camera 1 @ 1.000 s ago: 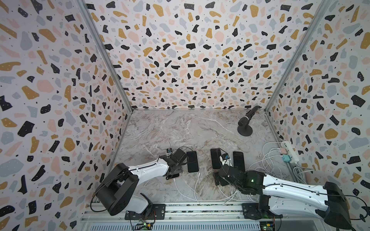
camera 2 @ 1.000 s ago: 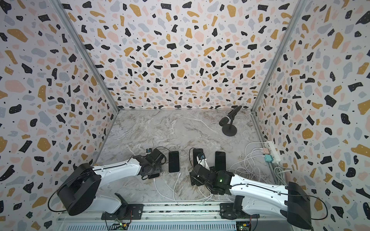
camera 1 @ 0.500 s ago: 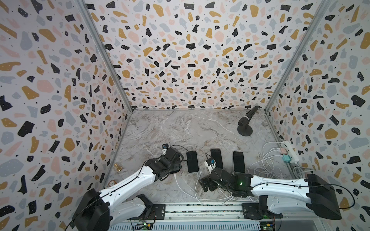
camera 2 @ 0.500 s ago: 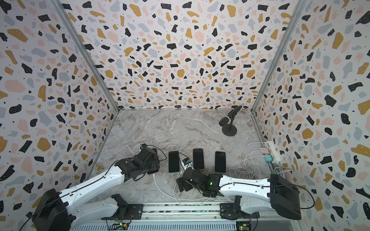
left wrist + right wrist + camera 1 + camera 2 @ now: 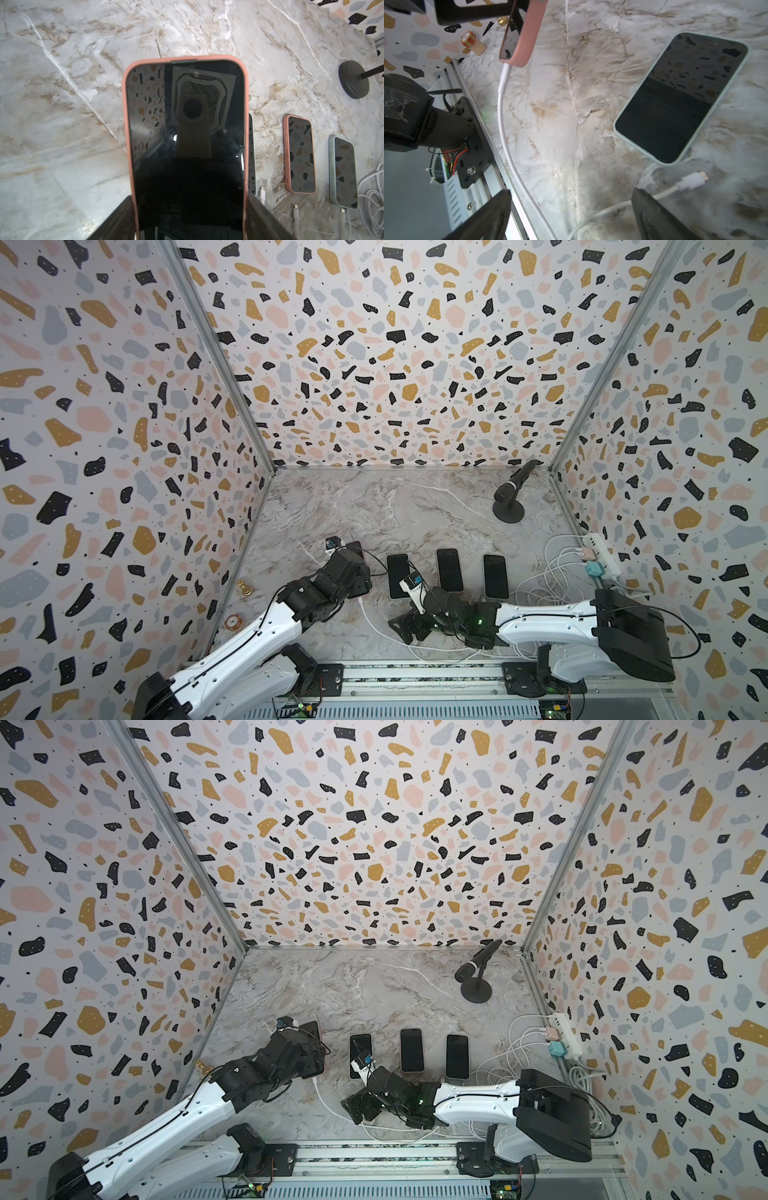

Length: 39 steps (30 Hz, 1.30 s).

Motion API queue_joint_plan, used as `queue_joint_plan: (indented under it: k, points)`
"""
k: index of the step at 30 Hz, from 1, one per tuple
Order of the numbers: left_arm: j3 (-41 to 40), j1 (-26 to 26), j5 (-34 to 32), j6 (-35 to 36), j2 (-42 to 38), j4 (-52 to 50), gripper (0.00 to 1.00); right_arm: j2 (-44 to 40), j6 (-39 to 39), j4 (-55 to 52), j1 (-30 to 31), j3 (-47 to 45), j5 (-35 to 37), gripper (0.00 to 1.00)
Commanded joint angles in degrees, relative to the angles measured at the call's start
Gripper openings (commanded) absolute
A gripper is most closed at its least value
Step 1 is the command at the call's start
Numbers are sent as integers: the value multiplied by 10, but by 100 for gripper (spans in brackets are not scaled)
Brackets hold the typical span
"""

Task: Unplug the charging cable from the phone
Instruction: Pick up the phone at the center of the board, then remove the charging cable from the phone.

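My left gripper (image 5: 190, 209) is shut on the sides of a pink-cased phone (image 5: 185, 135), dark screen up, held tilted above the marble floor; in both top views it sits at the left of the phone row (image 5: 355, 548) (image 5: 311, 1027). The right wrist view shows a white charging cable (image 5: 506, 135) with its plug (image 5: 504, 76) still seated in the pink phone's (image 5: 527, 35) lower end. My right gripper (image 5: 571, 207) stands open low over the floor below that phone, the cable running between its fingers (image 5: 494, 209), near the front edge (image 5: 409, 626).
Three more phones (image 5: 398, 576) (image 5: 449, 570) (image 5: 495, 576) lie in a row, with loose cable plugs (image 5: 691, 179) beside them. A power strip (image 5: 600, 556) and coiled white cables sit at the right wall, a microphone stand (image 5: 509, 493) at back right. Small brass pieces (image 5: 243, 587) lie by the left wall.
My right gripper has swung left and toward the front edge, away from the middle phones. My left arm has risen, still holding the pink phone.
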Motion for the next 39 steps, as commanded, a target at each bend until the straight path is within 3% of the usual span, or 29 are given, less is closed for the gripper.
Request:
queue_joint_plan:
  k: [1, 11, 19, 22, 39]
  points:
    - [-6, 1, -22, 5, -13, 25, 47, 12, -17, 60, 3, 25, -39, 94]
    - [-23, 2, -24, 7, -29, 62, 46, 26, -49, 35, 14, 64, -29, 92]
    - [-27, 1, -12, 7, -31, 68, 46, 36, -61, -27, 31, 72, 146, 96]
    - [-28, 2, -3, 7, -28, 74, 46, 37, -67, -35, 32, 66, 178, 96]
    - [-1, 2, 40, 20, -33, 23, 49, 52, -76, 59, 31, 62, 5, 90]
